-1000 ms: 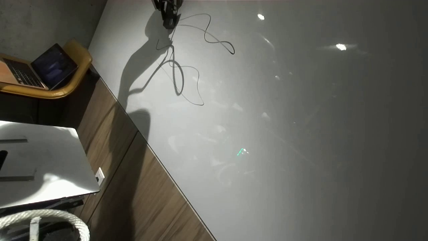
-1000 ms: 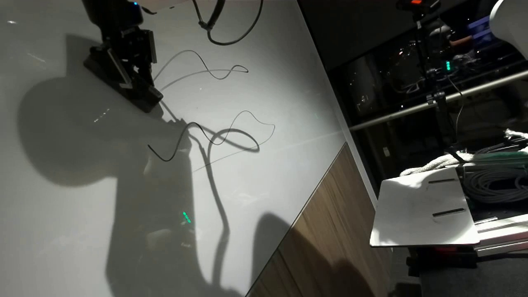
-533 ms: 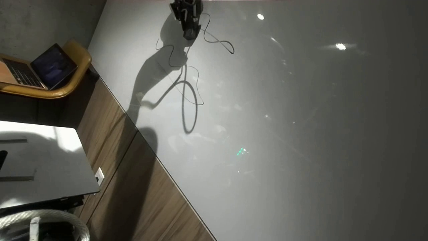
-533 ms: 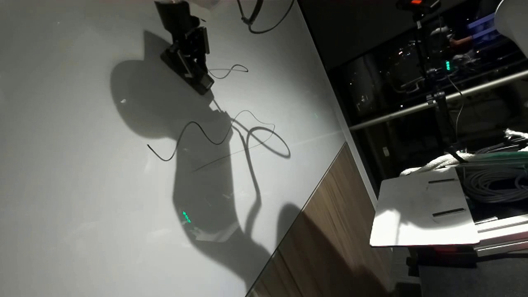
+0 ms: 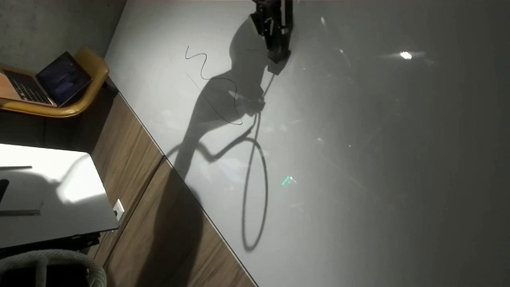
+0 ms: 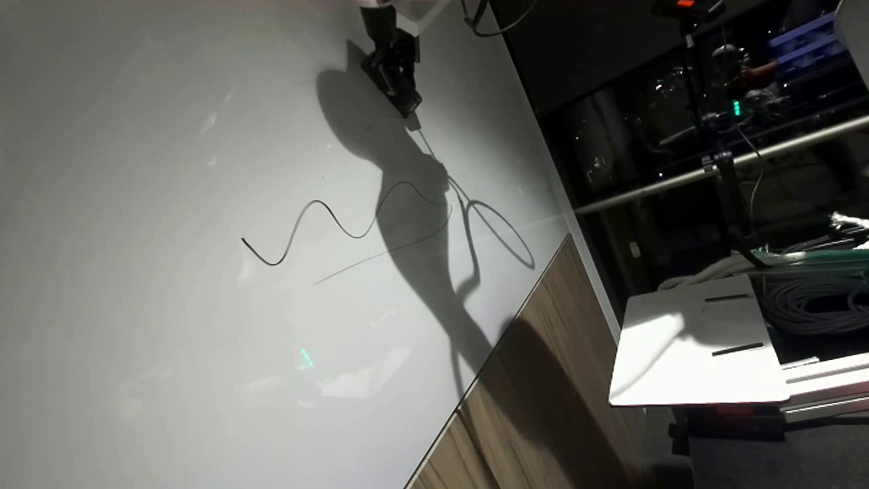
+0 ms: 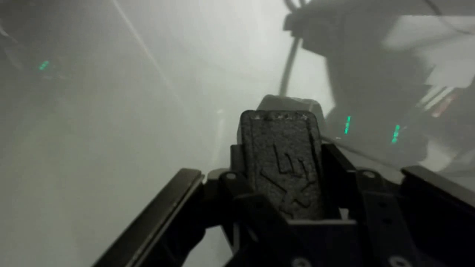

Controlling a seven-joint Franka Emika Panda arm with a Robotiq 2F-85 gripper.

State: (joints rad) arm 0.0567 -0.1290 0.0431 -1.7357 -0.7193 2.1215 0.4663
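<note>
My gripper [image 7: 282, 159] is shut on a dark felt-like block [image 7: 282, 129], its face scored with lines, a finger pressed to each side. In both exterior views the gripper [image 5: 275, 32] hangs in from the top edge, with the block [image 5: 279, 56] at its lower end, at or close to a glossy white surface [image 5: 358, 199]. Whether the block touches that surface I cannot tell. A thin dark wavy line [image 6: 294, 234] marks the surface, apart from the gripper [image 6: 397, 64]. The arm's shadow falls across part of this line.
Wood panelling [image 5: 191, 235] borders the white surface, with a small white outlet [image 5: 118, 209]. Beyond stand a laptop [image 5: 65, 79] on a tan chair, a grey plate [image 5: 51, 191] and a thick rope loop [image 5: 59, 255]. A metal rail [image 6: 719, 166] and coiled cable [image 6: 815, 305] are at the side.
My gripper has swept right across the surface with the block in both exterior views. A second looped line on its path no longer shows. The other wavy line is unchanged.
</note>
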